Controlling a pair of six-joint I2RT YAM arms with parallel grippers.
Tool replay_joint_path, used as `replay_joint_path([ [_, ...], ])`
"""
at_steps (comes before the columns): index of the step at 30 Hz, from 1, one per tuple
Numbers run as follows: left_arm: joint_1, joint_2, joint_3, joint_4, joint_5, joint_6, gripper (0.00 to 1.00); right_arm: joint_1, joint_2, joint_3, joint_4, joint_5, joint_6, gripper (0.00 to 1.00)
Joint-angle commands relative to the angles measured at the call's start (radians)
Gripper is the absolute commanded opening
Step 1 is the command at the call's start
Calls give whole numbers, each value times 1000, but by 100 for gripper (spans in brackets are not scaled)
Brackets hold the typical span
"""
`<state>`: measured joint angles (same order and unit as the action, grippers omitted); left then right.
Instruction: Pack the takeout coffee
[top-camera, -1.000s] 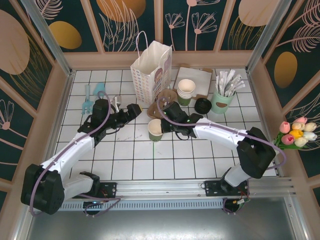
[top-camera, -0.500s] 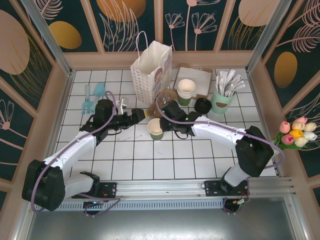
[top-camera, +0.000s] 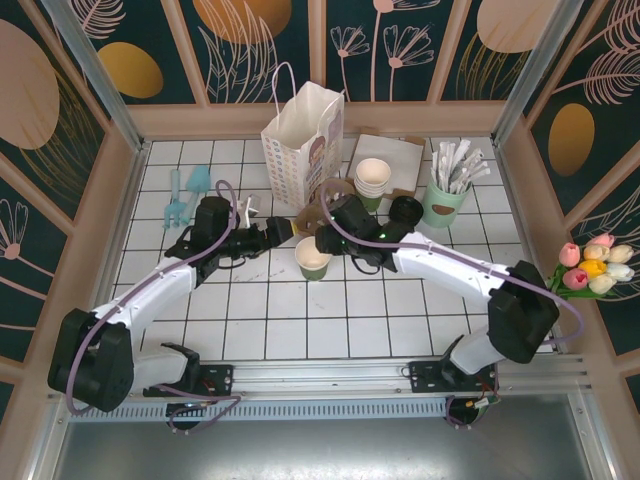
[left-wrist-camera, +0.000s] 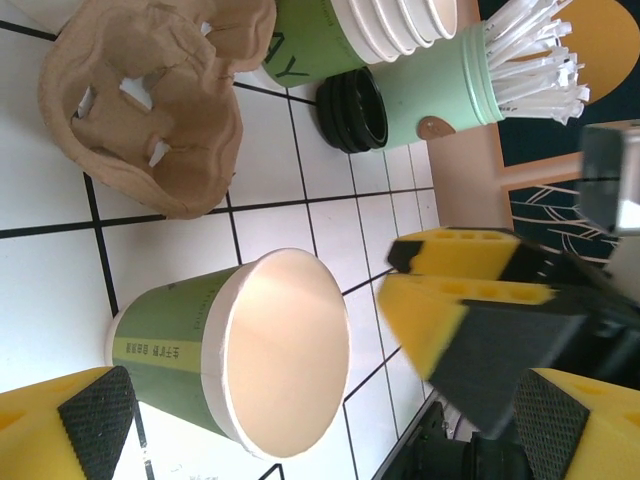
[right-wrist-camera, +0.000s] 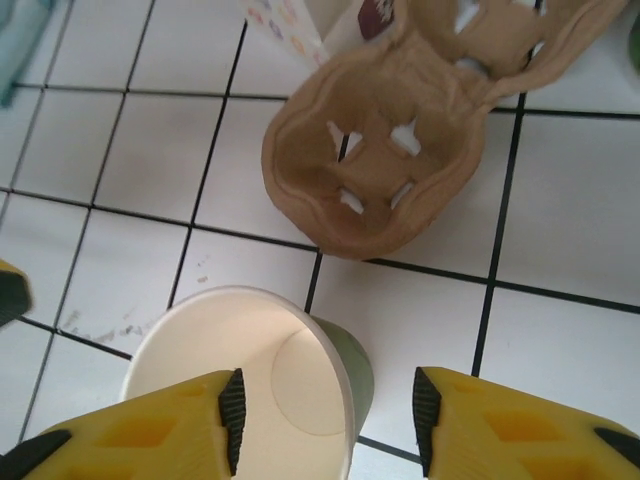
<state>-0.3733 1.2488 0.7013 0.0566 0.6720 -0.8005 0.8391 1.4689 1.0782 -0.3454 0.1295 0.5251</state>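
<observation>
lidless cup between two spread grippers

the small green paper cup (top-camera: 313, 258), cream inside and without a lid, stands upright mid-table, just near of the brown moulded-pulp cup carrier (right-wrist-camera: 400, 150). the right gripper (right-wrist-camera: 328, 420) hangs over its rim, jaws apart, clamping nothing, its fingers cut off below. the left gripper (left-wrist-camera: 320, 420), just left, is spread wide. the tall white paper bag (top-camera: 303, 140) hides its inside.

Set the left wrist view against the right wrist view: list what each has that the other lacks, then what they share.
Left wrist, not right: stacked cups, black lids, mint holder of white sticks. Right wrist, not left: a blurred teal item at the edge. Shared: lidless green cup and the brown cup carrier beside it.
</observation>
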Motion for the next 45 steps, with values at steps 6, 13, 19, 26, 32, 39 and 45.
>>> replay_joint_path([
  [6,-7,0,-2,58,-34,-14,99,-157,-218,-154,-10,137,343,74],
  [13,-7,13,-15,61,-65,-12,99,-419,-336,-385,104,-24,822,81],
  [19,-7,48,-2,62,-78,-7,99,-515,-274,-440,192,-98,1015,82],
  [26,-7,89,18,47,-75,6,99,-544,-141,-401,260,-139,1129,82],
  [32,-6,97,29,39,-89,21,99,-543,-68,-387,337,-96,1246,80],
  [39,-7,115,39,26,-96,36,99,-549,-3,-350,362,-50,1281,80],
  [45,-7,139,62,2,-89,55,99,-551,79,-303,332,-67,1357,77],
])
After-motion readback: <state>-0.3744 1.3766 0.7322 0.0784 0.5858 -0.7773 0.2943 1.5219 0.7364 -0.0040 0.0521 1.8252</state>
